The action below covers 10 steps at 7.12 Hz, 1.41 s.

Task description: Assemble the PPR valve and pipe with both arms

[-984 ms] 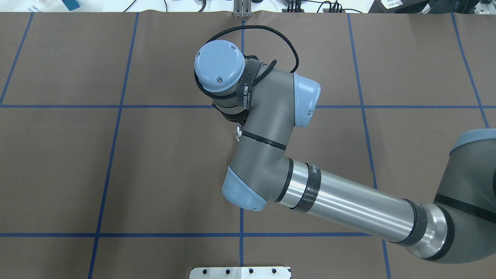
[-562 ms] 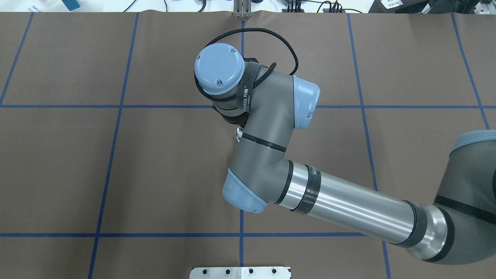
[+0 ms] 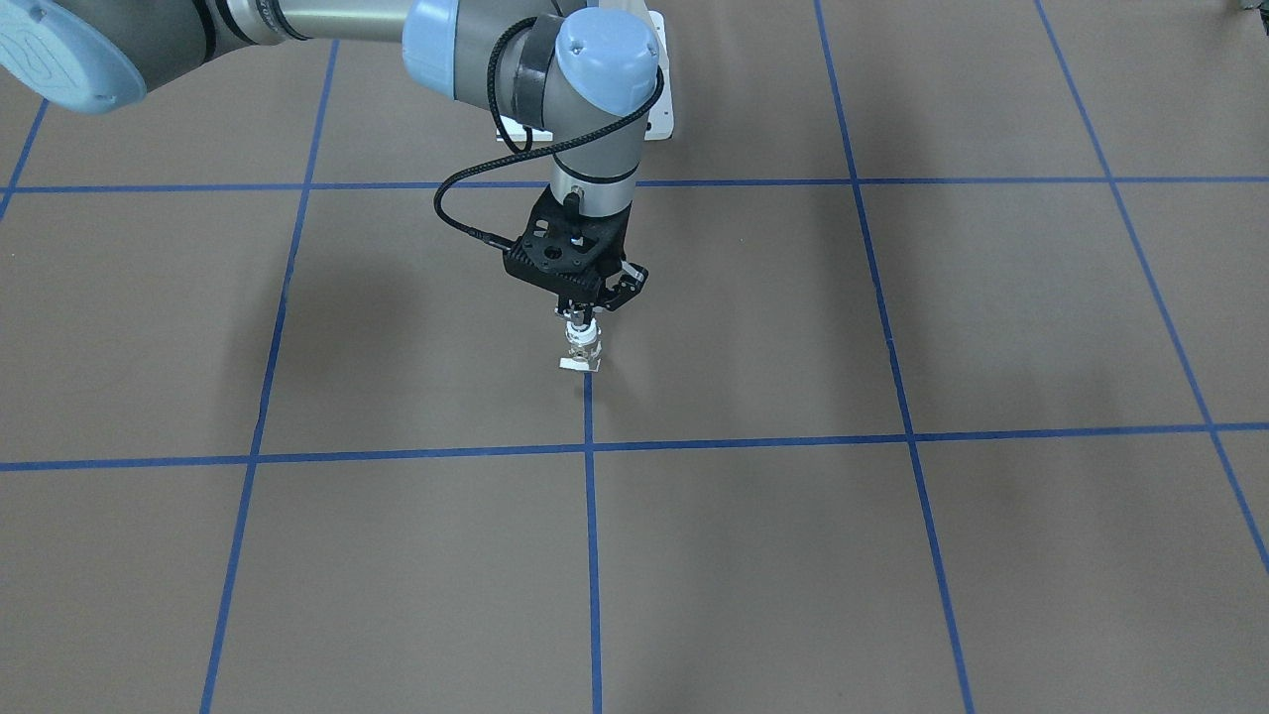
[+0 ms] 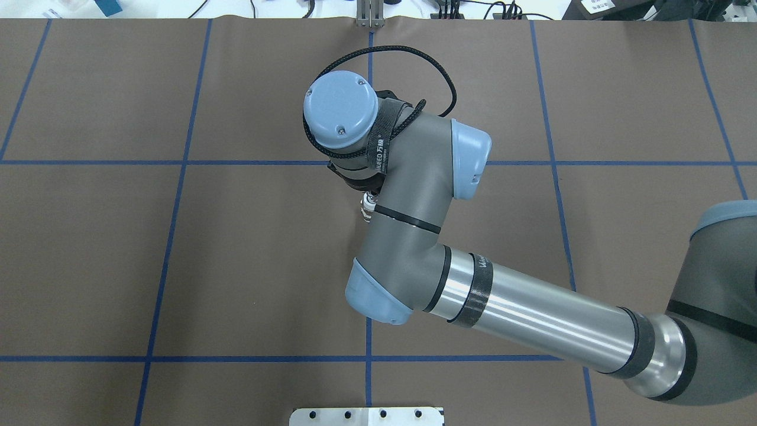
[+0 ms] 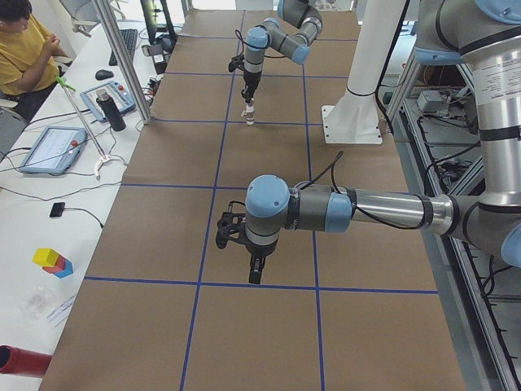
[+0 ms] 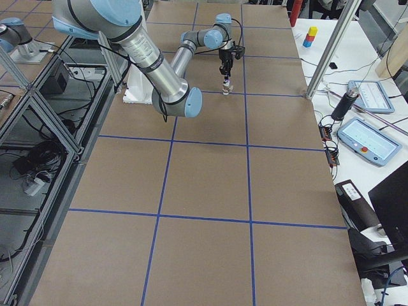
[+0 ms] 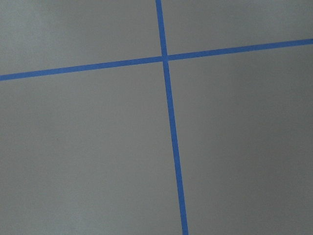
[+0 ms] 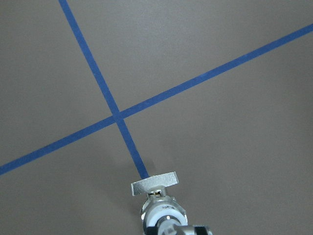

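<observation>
My right arm [image 4: 532, 316] reaches in from the right to the table's middle. Its black gripper [image 3: 585, 317] points straight down and is starting to open around the top of a small white-and-silver PPR valve piece [image 3: 582, 349], standing upright on a blue tape line. The right wrist view shows the valve's flat silver handle [image 8: 154, 182] at the bottom. A sliver of the valve [image 4: 368, 208] shows beside the wrist from overhead. I see no separate pipe. My left arm [image 5: 366, 210] shows only in the exterior left view; its gripper [image 5: 255, 269] hangs empty-looking over the mat, and I cannot tell whether it is open or shut.
The brown mat [image 4: 177, 254] carries a blue tape grid. A white bolted pedestal plate [image 4: 366, 416] sits at the robot's edge. In the exterior left view an operator [image 5: 24, 49], tablets and a dark bottle [image 5: 112, 110] are at a side bench.
My right wrist has shifted a little to the right and towards the robot, carrying the valve with it. The grip has begun to open slightly.
</observation>
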Tool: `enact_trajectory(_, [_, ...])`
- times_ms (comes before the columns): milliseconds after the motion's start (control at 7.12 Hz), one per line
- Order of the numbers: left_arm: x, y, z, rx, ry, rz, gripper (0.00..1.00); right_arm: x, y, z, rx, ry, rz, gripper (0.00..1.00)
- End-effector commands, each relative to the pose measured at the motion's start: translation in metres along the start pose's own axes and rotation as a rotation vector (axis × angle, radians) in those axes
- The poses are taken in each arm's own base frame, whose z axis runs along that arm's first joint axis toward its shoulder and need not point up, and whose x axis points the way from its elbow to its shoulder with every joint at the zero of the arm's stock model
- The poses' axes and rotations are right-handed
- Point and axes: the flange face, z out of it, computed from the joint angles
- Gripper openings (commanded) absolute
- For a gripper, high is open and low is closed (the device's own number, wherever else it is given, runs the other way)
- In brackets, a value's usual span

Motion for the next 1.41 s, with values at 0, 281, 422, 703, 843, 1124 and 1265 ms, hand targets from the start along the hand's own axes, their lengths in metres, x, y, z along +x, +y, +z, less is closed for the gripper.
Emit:
enact_trajectory(0, [0.0, 0.0, 0.0, 0.0, 0.0, 0.0, 1.0, -0.001, 0.0, -0.001, 0.0, -0.004, -0.016, 0.99])
enact_trajectory(281, [-0.002, 0.001, 0.002, -0.004, 0.0, -0.004, 1.0, -0.003, -0.009, -0.014, 0.007, -0.023, -0.027, 0.99])
enact_trajectory(422, [-0.004, 0.002, 0.004, -0.009, -0.001, -0.008, 1.0, -0.002, -0.029, -0.03, 0.013, -0.046, -0.034, 1.0])
enact_trajectory(703, [-0.005, 0.002, 0.006, -0.018, -0.004, -0.013, 1.0, 0.017, -0.11, -0.067, -0.03, -0.084, -0.066, 1.0])
enact_trajectory(843, [-0.011, 0.004, 0.014, -0.037, -0.001, -0.033, 1.0, 0.037, -0.164, -0.089, -0.045, -0.101, -0.071, 1.0])
enact_trajectory(1124, [-0.015, 0.005, 0.017, -0.041, -0.006, -0.031, 1.0, 0.101, -0.263, -0.113, -0.052, -0.112, -0.139, 1.0])
enact_trajectory(1265, [-0.023, 0.008, 0.024, -0.058, -0.003, -0.052, 1.0, 0.157, -0.309, -0.103, -0.032, -0.084, -0.224, 1.0])
